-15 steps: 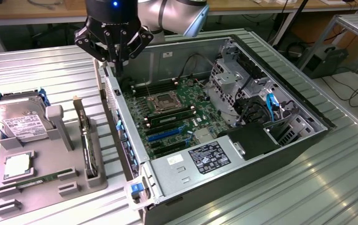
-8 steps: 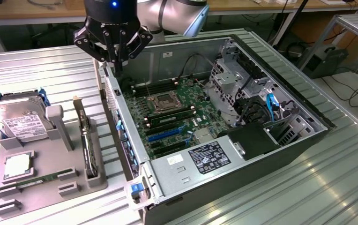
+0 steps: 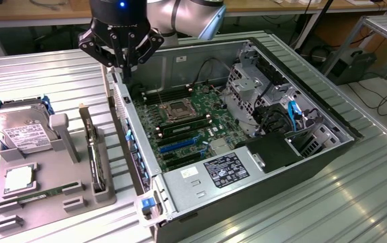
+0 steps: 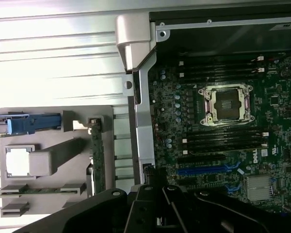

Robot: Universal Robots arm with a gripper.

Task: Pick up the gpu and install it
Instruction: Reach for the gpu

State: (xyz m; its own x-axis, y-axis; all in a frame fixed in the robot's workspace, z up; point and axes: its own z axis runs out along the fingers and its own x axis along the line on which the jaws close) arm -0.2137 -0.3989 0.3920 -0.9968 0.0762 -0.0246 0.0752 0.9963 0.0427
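Hand [image 3: 124,65] closed above case wall [image 3: 124,121] — gpu [image 3: 97,162] upright in tray [image 3: 51,169] nearby

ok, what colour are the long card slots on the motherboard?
The card slots are blue; clearest in the exterior view.

We note the gpu [image 4: 98,160] on edge in the grey holder [image 4: 53,114], motherboard [image 4: 223,145] alongside; end effector [image 4: 157,188] closed up.
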